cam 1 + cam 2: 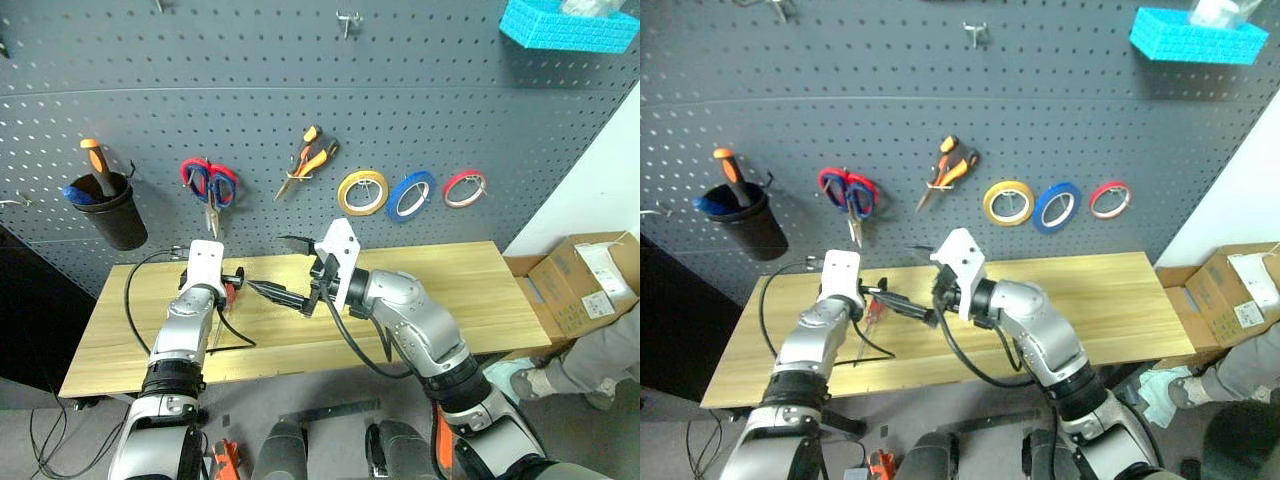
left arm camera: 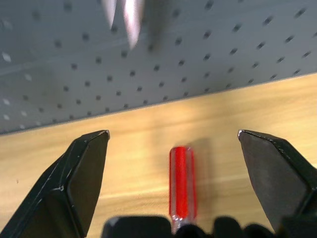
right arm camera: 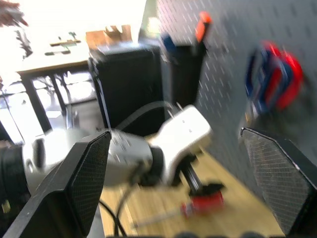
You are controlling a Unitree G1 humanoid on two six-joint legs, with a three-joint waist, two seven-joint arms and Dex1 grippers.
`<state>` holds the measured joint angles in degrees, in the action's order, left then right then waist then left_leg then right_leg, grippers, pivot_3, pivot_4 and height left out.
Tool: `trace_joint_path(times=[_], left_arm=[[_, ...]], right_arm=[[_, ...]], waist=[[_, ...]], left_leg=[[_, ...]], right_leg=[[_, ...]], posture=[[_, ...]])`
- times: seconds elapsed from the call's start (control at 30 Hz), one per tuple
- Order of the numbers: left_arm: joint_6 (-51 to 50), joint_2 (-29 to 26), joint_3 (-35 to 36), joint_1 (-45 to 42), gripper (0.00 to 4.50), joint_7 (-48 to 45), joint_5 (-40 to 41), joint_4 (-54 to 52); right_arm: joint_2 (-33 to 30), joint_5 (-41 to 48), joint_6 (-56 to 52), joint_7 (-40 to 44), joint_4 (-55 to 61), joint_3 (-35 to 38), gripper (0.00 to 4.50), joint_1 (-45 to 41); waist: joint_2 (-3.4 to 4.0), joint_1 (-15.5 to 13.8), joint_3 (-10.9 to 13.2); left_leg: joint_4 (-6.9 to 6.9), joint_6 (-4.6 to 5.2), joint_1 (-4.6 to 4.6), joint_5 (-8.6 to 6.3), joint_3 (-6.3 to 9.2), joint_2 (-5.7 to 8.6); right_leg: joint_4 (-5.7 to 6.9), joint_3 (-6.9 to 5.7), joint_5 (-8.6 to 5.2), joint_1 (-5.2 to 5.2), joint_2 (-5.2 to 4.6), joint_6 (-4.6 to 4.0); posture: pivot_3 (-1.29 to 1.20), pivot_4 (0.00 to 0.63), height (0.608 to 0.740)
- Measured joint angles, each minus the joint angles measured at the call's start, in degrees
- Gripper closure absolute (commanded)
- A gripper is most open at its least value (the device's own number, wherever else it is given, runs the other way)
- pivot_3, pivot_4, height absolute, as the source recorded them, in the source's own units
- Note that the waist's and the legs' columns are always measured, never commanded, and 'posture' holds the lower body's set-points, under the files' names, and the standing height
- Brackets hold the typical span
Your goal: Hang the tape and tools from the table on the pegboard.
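Dark grey pegboard (image 1: 300, 80) stands behind the light wood counter (image 1: 480, 290) and already carries the pliers (image 1: 308, 158), blue tape (image 1: 411, 195) and blue-handled scissors (image 1: 200, 183), which hang with a red-handled pair. Only 1 item is left on the counter: the red-handled screwdriver (image 2: 182, 181), lying flat at the left, directly in front of the left tool (image 2: 173, 144). Both tools stand spread and hold nothing; the right tool (image 1: 290, 270) is turned sideways towards the left arm.

Handling: the screwdriver is probably light, rigid and smooth, so it may roll. Grip across the red handle, not the slim shaft.

Left wrist view shows the handle centred between the black fingers (image 2: 81, 173); the head views largely hide it behind that tool. Right wrist view shows the thin shaft lying along the counter.
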<state>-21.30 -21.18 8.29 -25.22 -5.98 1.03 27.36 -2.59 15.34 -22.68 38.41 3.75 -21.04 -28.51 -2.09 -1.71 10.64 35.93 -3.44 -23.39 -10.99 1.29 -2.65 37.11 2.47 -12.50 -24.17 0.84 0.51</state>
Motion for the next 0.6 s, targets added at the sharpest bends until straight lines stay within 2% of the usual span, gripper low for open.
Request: trace_joint_path(times=[0.33,0.6], left_arm=[[-3.23,0.09,1.04,-0.46,0.03,-1.02,1.9,1.47],[-2.82,-1.18,1.26,-2.72,0.03,-1.67,2.37,6.04]], right_arm=[[-3.57,-0.71,-4.09,-0.09,2.41,-0.48,0.0,0.57],[-3.6,-0.52,-8.04,-1.44,7.67,-0.58,0.0,2.66]], waist=[[0.07,0.44,3.88],[0.0,0.44,5.3]], left_leg=[[-0.04,0.01,-0.2,-0.01,0.17,-0.09],[-0.03,0.01,-1.03,0.0,0.17,-0.06]], right_leg=[[0.07,-0.14,0.05,-0.21,0.07,0.11],[0.11,-0.15,0.12,-1.05,0.05,0.31]], posture=[[0.1,0.32,0.74],[0.09,0.341,0.74]])
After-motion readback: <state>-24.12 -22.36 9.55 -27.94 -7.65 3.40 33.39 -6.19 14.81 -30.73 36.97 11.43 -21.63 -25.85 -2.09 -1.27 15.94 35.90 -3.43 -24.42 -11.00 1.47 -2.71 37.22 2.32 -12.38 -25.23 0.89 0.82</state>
